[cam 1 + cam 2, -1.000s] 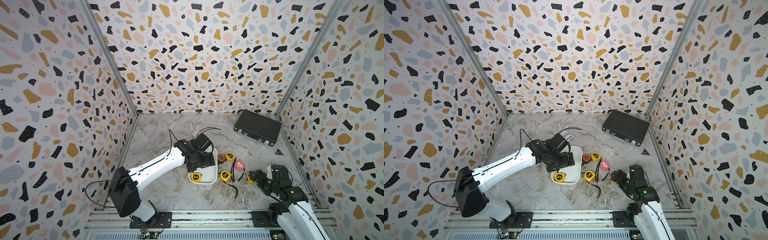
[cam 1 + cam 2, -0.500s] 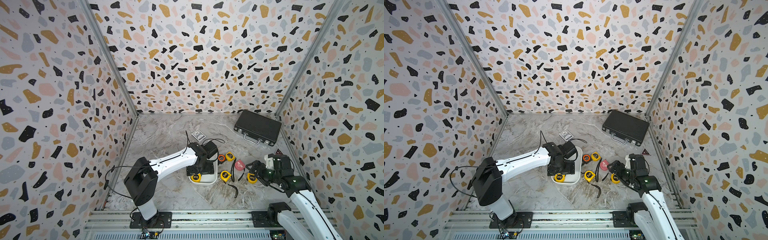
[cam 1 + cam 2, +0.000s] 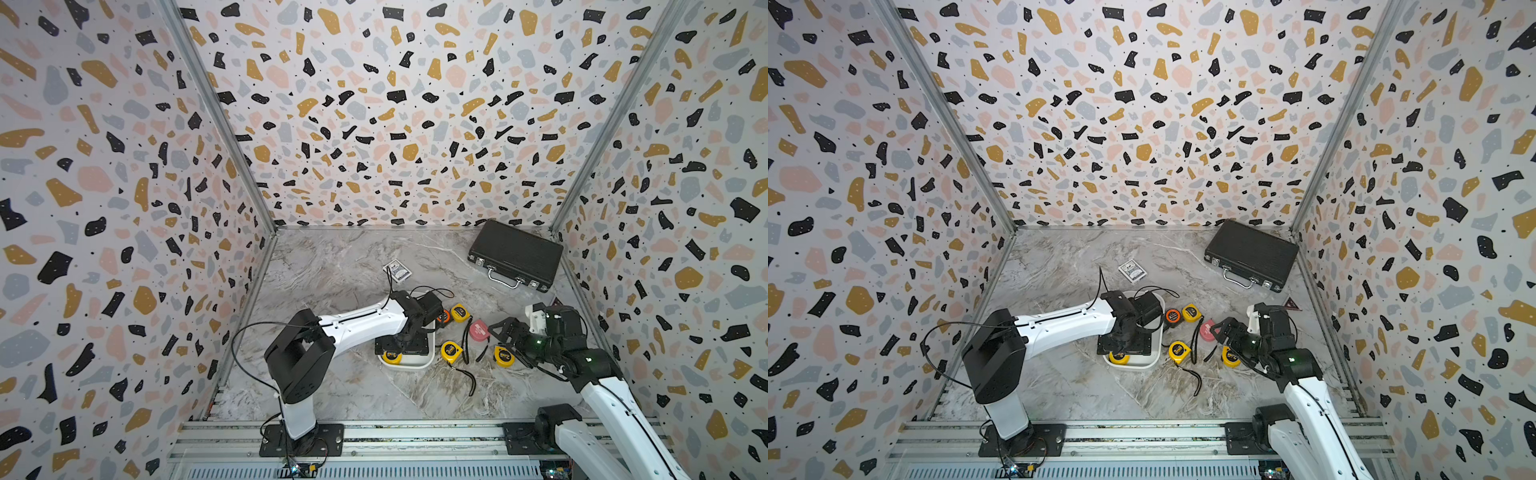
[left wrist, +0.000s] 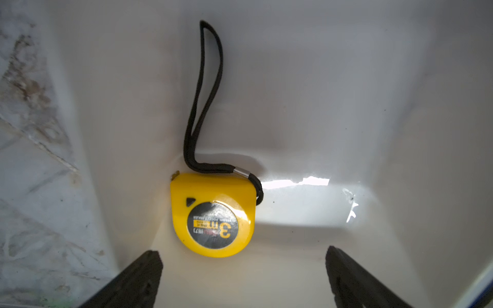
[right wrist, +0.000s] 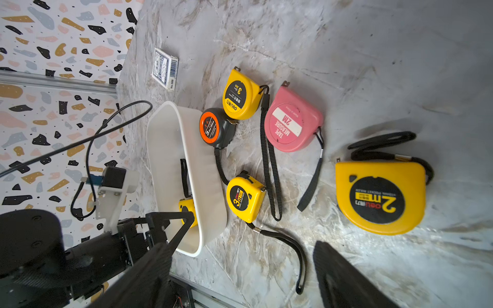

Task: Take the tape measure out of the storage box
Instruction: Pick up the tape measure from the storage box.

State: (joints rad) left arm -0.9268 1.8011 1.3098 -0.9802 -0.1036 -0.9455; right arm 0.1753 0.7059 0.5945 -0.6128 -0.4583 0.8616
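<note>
The storage box (image 3: 415, 361) (image 3: 1142, 365) (image 5: 192, 160) is a shallow white tub in the middle of the table. One yellow tape measure (image 4: 212, 216) (image 3: 391, 356) (image 3: 1118, 356) (image 5: 188, 210) lies flat at its near end, its black strap running up the box wall (image 4: 320, 120). My left gripper (image 4: 244, 262) (image 3: 400, 345) (image 3: 1123, 347) hangs open inside the box just over this tape measure, touching nothing. My right gripper (image 5: 240, 256) (image 3: 505, 338) (image 3: 1225, 334) is open and empty above the table to the right.
Several tape measures lie right of the box: a yellow 2M one (image 5: 381, 197) nearest my right gripper, a pink one (image 5: 290, 125), two yellow 3M ones (image 5: 244, 198) and an orange-black one (image 5: 213, 128). A card pack (image 3: 397, 270) and a black briefcase (image 3: 515, 255) lie further back.
My left gripper has moved from the box's far end to its near end and come down over the yellow tape measure. My right gripper has opened slightly and lifted off the yellow 2M tape measure.
</note>
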